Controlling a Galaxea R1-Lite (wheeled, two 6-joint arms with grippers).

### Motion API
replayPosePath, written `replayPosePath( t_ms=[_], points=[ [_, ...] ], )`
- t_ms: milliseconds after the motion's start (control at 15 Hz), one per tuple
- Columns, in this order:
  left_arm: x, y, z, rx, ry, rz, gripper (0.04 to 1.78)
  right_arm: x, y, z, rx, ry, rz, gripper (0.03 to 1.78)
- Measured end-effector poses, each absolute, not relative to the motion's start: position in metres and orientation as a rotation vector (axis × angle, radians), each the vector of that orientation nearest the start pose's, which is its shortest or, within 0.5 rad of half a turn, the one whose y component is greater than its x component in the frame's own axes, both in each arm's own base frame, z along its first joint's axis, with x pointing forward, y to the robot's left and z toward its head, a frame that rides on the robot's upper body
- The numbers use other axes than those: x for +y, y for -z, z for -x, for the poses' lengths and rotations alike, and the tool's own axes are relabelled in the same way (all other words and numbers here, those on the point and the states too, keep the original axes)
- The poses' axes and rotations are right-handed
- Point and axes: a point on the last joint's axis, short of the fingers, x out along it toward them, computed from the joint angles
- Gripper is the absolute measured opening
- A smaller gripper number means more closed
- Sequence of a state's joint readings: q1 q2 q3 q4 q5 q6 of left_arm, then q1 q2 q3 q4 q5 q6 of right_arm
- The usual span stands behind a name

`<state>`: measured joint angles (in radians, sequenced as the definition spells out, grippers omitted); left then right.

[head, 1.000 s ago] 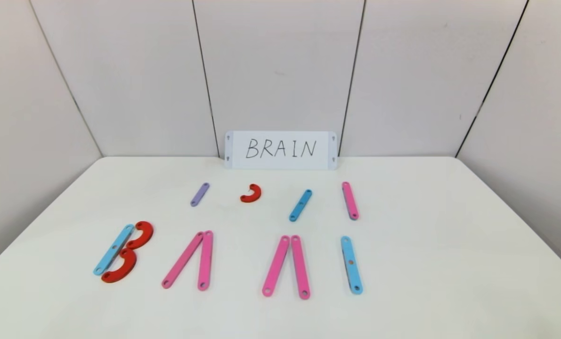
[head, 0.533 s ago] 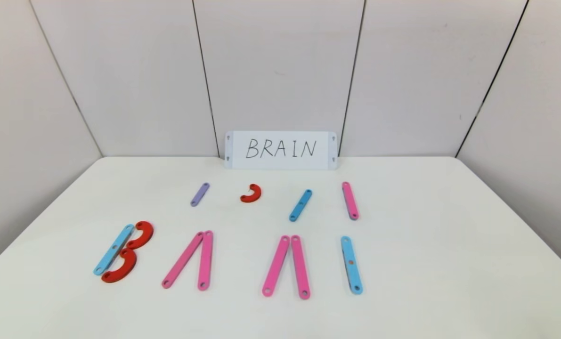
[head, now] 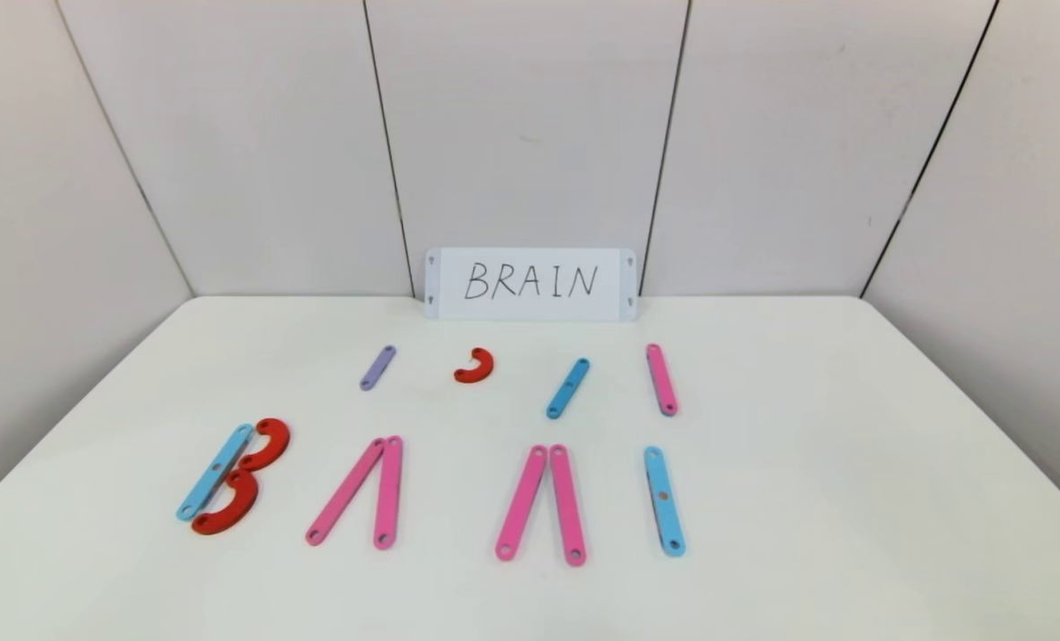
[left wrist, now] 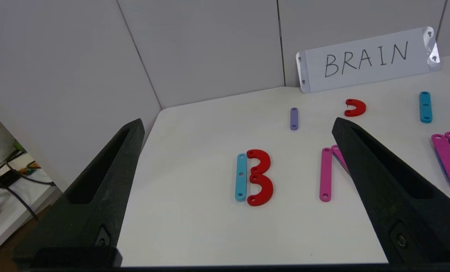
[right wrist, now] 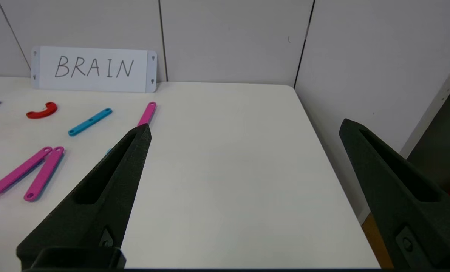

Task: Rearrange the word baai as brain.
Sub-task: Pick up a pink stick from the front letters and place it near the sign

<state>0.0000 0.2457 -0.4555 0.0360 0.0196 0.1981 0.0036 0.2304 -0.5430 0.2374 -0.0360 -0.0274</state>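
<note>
Nothing of the rearrangement is done. Both arms sit back off the near edge, out of the head view. The left gripper (left wrist: 232,196) has its jaws spread wide and empty, near the table's near-left corner. The right gripper (right wrist: 243,196) is likewise spread and empty, toward the near-right corner.

The word baai lies in one row toward the near edge: B (head: 231,476) nearest the left edge, first A (head: 360,490), second A (head: 543,503), then I (head: 664,501).

Beyond it, well apart from each other, lie the spare pieces: purple strip (head: 377,368), red half-ring (head: 475,366), blue strip (head: 568,388), pink strip (head: 661,379). The card (head: 530,283) stands at the far edge.

Remaining, by my judgement: rebuild the first A as R with the purple strip and half-ring, and form N after I from the spare blue and pink strips plus another pink one.

Open room: the whole right side of the table (head: 850,445) is bare, so N has space. The left side is tighter; B lies nearer its edge.
</note>
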Motion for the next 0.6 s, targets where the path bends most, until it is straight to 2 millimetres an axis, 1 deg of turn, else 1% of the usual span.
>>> replayPosePath(
  t_ms=[133, 267, 400, 600],
  points=[
    [0.000, -0.224, 0.027, -0.170, -0.031, -0.163, 1.74, -0.001, -0.226, 0.042, -0.078, 0.037, 0.027, 1.74],
    [0.000, -0.252, 0.013, -0.161, -0.020, -0.095, 1.74, -0.001, -0.249, 0.035, -0.069, 0.039, 0.027, 1.74],
    [0.000, -0.280, -0.008, -0.141, -0.003, -0.025, 1.74, -0.001, -0.272, 0.024, -0.041, 0.039, 0.028, 1.74],
    [-0.001, -0.312, -0.043, -0.106, 0.036, 0.016, 1.74, -0.001, -0.297, 0.002, 0.019, 0.038, 0.029, 1.74]
  ],
)
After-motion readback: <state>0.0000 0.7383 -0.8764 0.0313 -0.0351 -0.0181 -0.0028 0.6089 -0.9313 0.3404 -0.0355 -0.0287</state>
